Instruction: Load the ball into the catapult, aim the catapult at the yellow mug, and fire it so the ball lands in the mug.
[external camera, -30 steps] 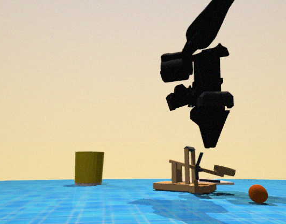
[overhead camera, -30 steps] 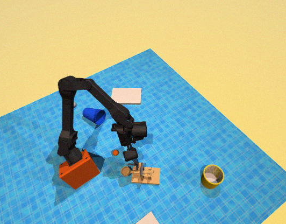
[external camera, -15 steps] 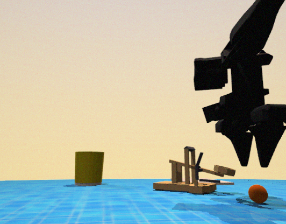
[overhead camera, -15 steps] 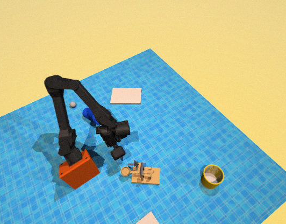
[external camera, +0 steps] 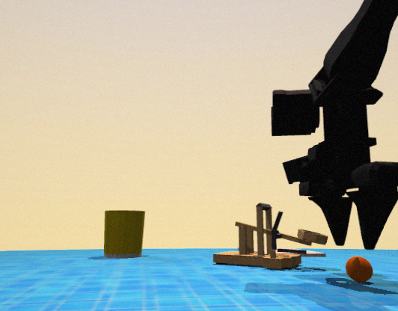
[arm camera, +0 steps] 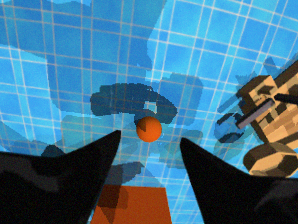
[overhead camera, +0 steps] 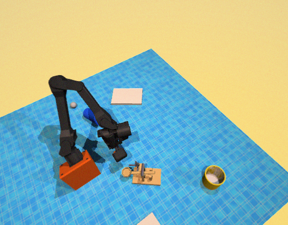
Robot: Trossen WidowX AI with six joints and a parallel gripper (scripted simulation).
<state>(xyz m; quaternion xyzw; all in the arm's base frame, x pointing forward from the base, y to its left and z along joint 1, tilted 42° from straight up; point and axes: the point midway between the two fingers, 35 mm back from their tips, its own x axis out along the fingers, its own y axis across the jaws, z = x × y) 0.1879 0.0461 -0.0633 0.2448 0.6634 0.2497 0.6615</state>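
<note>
Wrist view: orange ball (arm camera: 149, 129) on the blue mat (arm camera: 60, 70), centred below the gripper (arm camera: 150, 145), fingers part spread, holding nothing. Catapult (arm camera: 267, 117) just beside, to the right. Drop straight down, straddle the ball evenly, close gently so it doesn't roll, avoid the catapult cup
</note>
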